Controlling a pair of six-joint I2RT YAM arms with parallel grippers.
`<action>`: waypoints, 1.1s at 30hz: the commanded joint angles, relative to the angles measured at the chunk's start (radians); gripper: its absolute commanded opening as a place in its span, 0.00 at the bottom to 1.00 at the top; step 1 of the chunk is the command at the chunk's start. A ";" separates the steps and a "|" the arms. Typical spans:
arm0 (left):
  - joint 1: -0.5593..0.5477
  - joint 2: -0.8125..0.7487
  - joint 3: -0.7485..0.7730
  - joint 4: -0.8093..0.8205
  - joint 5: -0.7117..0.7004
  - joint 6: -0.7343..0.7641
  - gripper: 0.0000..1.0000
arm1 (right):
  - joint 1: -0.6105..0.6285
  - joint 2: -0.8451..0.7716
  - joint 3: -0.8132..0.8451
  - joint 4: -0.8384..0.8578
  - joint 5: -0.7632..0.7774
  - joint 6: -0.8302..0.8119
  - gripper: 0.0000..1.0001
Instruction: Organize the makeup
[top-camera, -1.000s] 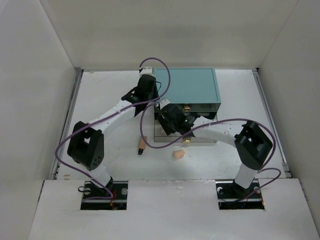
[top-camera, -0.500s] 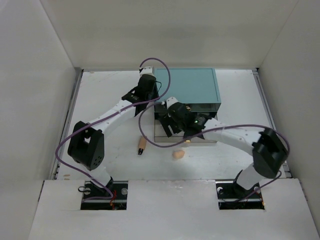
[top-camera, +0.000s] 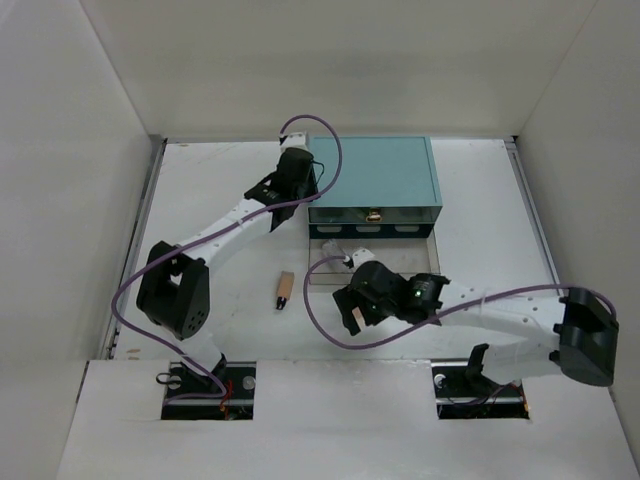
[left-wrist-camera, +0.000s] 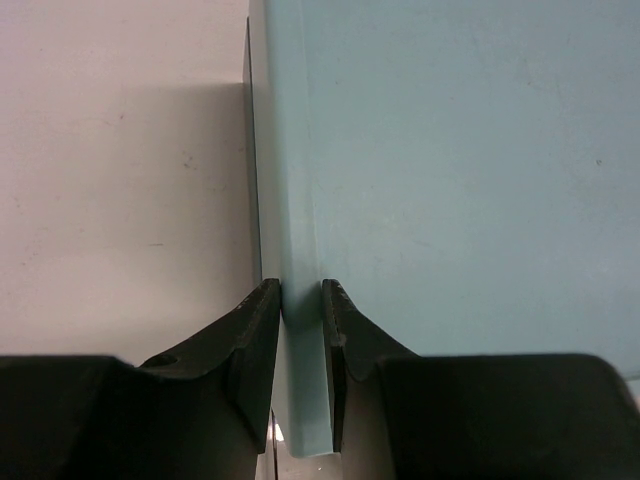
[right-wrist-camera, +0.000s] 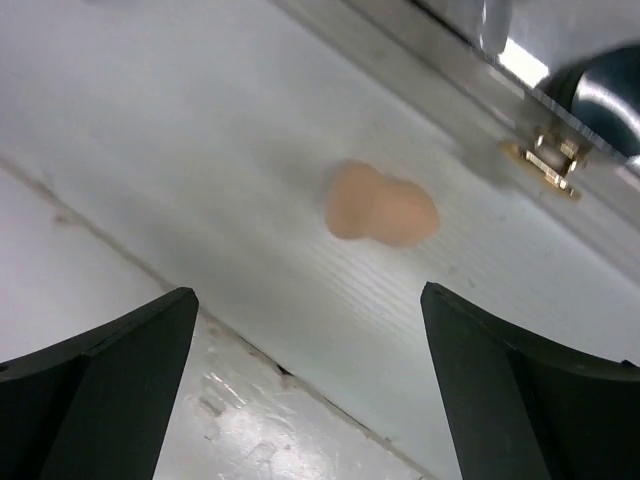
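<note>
A peach egg-shaped sponge (right-wrist-camera: 382, 205) is lying on its side on the white desk (top-camera: 200, 200), just in front of the teal box (top-camera: 375, 172). A tan tube (top-camera: 284, 290) is lying front-left of the box, its black end pointing toward me.

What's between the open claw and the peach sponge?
Only bare table. The right wrist view shows the sponge lying ahead of the open right gripper, nothing in between.
</note>
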 joint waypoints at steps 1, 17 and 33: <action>-0.040 0.078 -0.014 -0.132 0.072 0.003 0.16 | -0.006 0.063 -0.011 -0.023 0.056 0.170 1.00; -0.066 0.067 -0.010 -0.155 0.049 0.006 0.15 | 0.000 0.344 0.060 0.052 0.268 0.398 0.91; -0.077 0.074 -0.008 -0.156 0.048 0.006 0.15 | 0.063 0.115 0.087 0.031 0.266 0.335 0.39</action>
